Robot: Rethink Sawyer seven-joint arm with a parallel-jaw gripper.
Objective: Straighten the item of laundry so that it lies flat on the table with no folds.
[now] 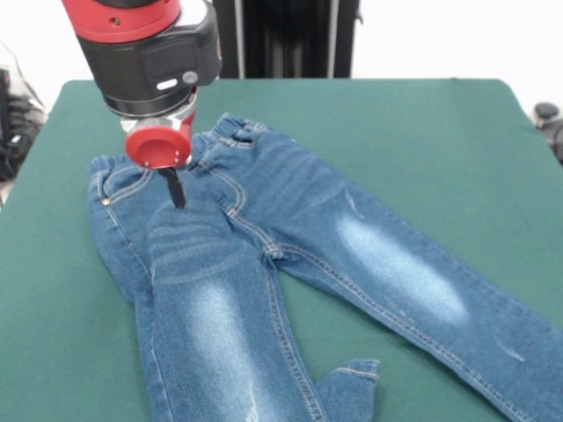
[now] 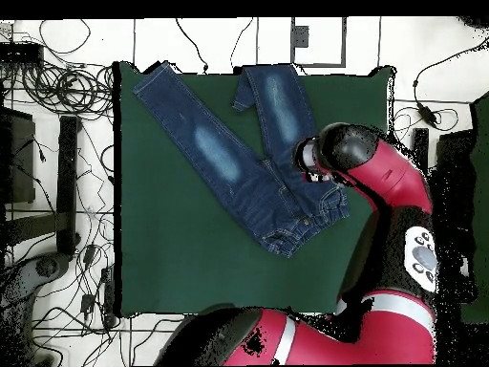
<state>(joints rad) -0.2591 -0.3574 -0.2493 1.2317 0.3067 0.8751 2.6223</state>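
Front view: I see jeans (image 1: 299, 264) spread on the green table (image 1: 440, 132), one hem folded; gripper (image 1: 175, 188) tip hovers over denim below the waistband, opening unreadable. Overhead: jeans (image 2: 239, 153) at the table's (image 2: 191, 258) top; arm hides the gripper

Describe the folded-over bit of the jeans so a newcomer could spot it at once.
Start at the green table, where the blue jeans lie spread with both legs running toward the near edge. Follow the leg under the gripper down to the bottom edge; beside it a hem flap doubles back, the only stitched cuff pointing up between the legs.
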